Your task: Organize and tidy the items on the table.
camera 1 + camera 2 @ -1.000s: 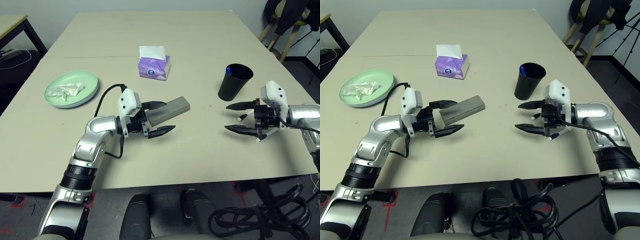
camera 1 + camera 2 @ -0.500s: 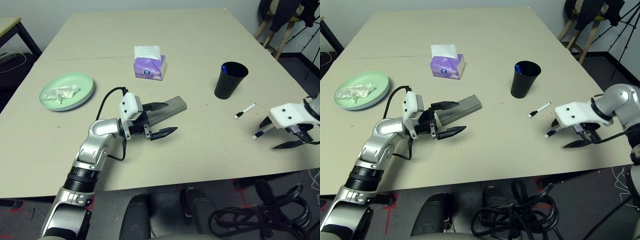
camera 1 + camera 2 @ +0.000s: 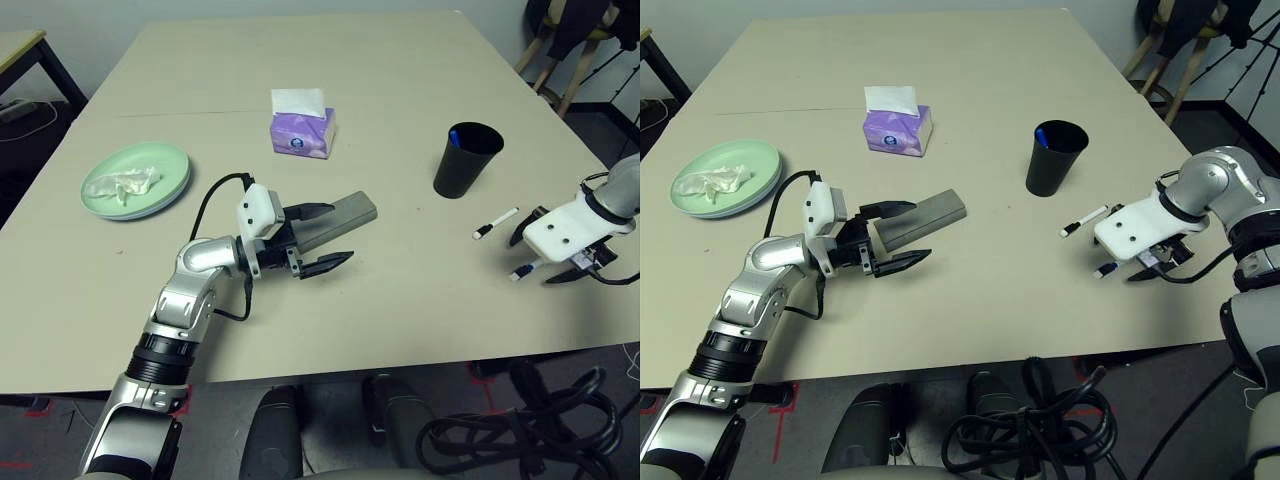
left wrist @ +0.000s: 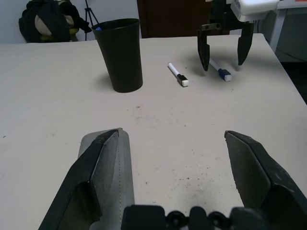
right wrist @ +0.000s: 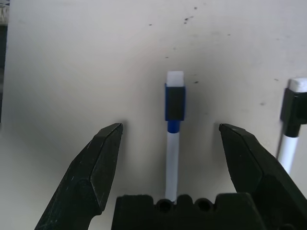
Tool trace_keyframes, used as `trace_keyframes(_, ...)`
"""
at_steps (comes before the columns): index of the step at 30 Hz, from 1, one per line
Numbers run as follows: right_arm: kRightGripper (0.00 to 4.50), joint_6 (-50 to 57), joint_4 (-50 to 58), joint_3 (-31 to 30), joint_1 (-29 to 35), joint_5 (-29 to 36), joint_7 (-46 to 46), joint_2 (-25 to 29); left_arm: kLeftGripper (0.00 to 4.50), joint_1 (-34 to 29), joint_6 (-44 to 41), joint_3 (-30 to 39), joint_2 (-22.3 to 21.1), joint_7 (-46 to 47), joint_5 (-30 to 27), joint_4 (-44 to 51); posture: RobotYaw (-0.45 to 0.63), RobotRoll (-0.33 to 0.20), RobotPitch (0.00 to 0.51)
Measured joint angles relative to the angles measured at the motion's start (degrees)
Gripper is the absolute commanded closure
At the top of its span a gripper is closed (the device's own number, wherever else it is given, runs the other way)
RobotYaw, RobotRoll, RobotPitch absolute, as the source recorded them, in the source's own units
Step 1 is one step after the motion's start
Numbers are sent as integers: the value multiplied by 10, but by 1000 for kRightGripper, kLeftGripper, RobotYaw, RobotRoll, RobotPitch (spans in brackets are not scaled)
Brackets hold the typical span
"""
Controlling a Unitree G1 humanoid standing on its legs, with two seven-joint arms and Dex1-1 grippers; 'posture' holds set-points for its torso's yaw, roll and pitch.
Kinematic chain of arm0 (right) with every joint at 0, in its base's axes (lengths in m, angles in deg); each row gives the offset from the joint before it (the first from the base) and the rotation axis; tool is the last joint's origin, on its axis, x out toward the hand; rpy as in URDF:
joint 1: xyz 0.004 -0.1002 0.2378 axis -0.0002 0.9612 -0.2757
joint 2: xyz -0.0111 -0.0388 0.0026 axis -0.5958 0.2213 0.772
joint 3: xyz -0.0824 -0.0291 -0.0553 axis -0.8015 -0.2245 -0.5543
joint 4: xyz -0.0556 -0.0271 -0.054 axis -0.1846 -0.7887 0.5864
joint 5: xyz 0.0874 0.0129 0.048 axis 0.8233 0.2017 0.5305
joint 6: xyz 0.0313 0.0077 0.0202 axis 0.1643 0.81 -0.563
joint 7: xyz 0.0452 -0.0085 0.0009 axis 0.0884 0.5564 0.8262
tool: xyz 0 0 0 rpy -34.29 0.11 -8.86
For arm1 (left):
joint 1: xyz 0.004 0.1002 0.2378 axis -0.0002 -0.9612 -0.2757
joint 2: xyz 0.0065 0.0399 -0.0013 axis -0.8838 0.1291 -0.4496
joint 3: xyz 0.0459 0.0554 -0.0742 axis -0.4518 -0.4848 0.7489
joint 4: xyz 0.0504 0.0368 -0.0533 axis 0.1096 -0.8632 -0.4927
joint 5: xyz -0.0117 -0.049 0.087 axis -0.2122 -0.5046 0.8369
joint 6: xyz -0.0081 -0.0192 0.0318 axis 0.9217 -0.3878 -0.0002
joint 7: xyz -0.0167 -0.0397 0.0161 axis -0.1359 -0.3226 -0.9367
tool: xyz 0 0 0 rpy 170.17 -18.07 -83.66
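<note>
1. Progress check: I'd call this roughly the middle of the tidy-up. The crumpled tissue [image 3: 122, 184] already sits on the pale green plate [image 3: 168, 165] at the left of the table [image 3: 400, 90], and the purple tissue box [image 3: 300, 135] stands neatly further back, so those look sorted.
2. The black cup [image 3: 466, 160] is upright on the right side with something blue poking out of it (probably a pen already dropped in, can't say for sure).
3. Still loose: two pens on the table near the cup. The black-capped pen [image 3: 495, 222] lies just beside the blue-capped pen [image 5: 173, 127].
4. The right claw [image 5: 169, 143] points down over the blue-capped one, fingers spread wide on either side of it, not pinching it yet. My guess is that pen goes into the cup next.
5. The left claw [image 3: 322, 237] is level and spread too, with the grey glasses case [image 3: 340, 217] lying on the table below one finger. Not touching that finger by the look of it, and not clamped.
6. So what's left, as far as I can see: both pens, plus finding a home for the case.
</note>
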Motion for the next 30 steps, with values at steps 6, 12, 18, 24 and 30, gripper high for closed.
trace_keyframes(6,0,-13,0,-4,11,-17,-31,-11,46,0,0,0,-1,5,0,0,75,0,153)
trace_keyframes(12,0,-15,-4,-5,10,-20,-38,-13,46,0,0,0,-3,8,1,0,81,0,154)
trace_keyframes(18,1601,-4,-6,-5,8,-14,-27,-21,0,-1,0,0,-5,10,1,0,89,0,150)
trace_keyframes(24,3926,9,-5,-4,5,-2,-12,-28,0,-2,0,0,-7,10,1,0,88,0,137)
trace_keyframes(30,4101,55,-1,-1,6,42,25,-32,0,-1,1,2,-9,10,1,0,82,0,128)
